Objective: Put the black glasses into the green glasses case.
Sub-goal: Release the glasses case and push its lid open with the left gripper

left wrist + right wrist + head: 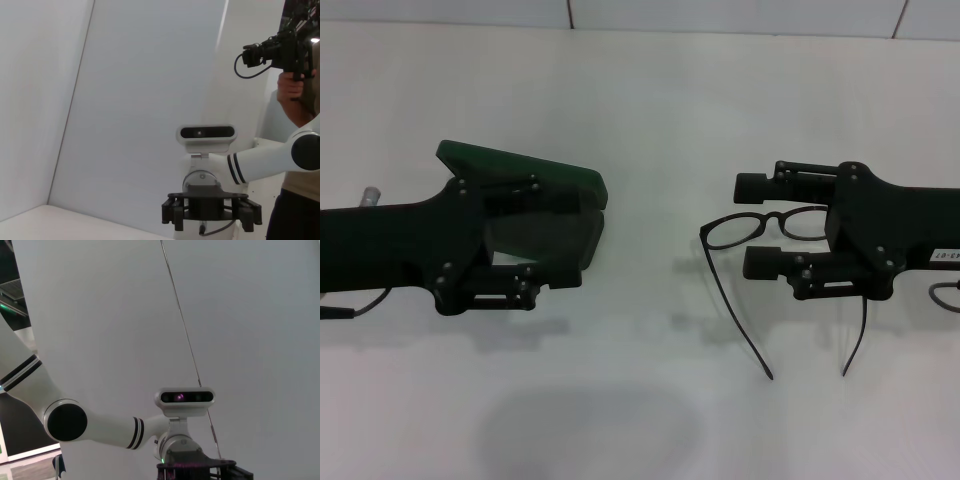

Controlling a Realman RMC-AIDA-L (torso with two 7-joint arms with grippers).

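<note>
Precariously, the right tool [760, 225] stood wide open high above the black glasses [775, 222]; closing off-centre on them could bend their frame, while the left tool [565, 235] hovered high above the green glasses case [520, 165].

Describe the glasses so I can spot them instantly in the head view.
On the white table, look to the robot's right, at the right gripper. The black glasses lie well below its fingers, the only thin wire-like shape: rounded lenses, two slender temple arms trailing toward the robot.

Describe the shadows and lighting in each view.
Head view: soft shadows under both arms on the white table, and a broad dim oval shadow near the front edge; black glasses cast faint shadows. Left wrist and right wrist views: evenly lit plain wall, no strong glare.
</note>
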